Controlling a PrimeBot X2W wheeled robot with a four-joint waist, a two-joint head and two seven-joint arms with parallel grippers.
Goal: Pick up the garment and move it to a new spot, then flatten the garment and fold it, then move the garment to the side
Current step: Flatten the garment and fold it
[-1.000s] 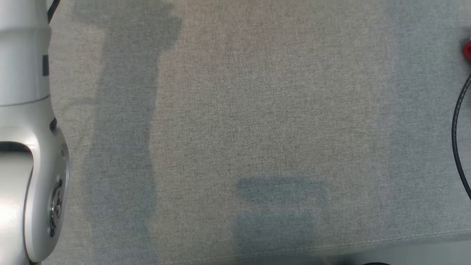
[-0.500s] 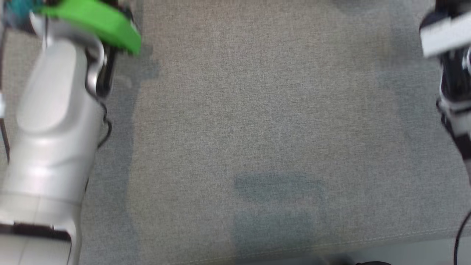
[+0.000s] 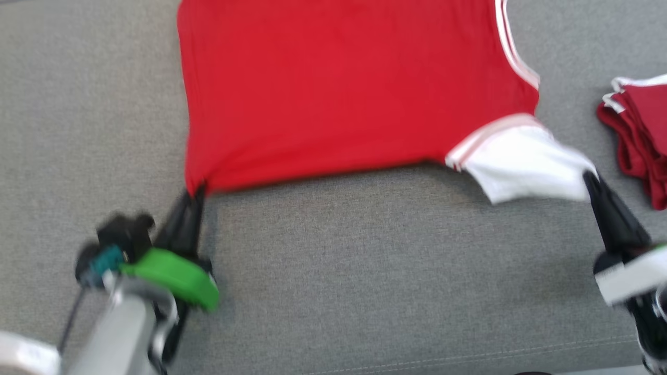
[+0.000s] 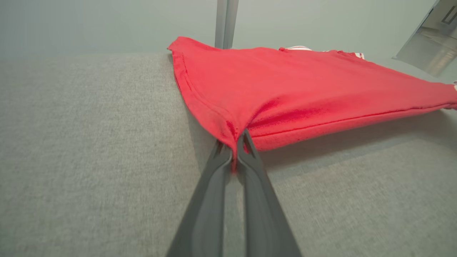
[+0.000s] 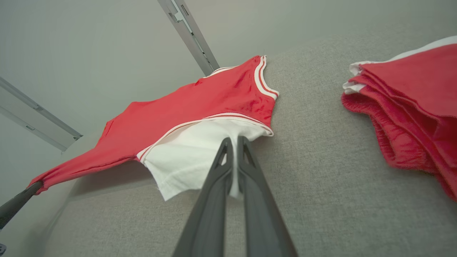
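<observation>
A red garment with white trim and a white sleeve is stretched out above the grey fabric surface. My left gripper is shut on its red bottom corner; in the left wrist view that gripper pinches the hem of the garment. At the right, my right gripper is shut on the white sleeve's edge. Through the right wrist camera, that gripper clamps the white sleeve, and the near edge hangs lifted between the two grippers.
A stack of folded red garments lies at the right edge, also seen in the right wrist view as folded red garments. The grey surface's front seam runs along the bottom. A metal post stands behind.
The arms have swung down, bringing the red garment into the picture. Both grippers now show lower in the view, holding the garment's near corners.
</observation>
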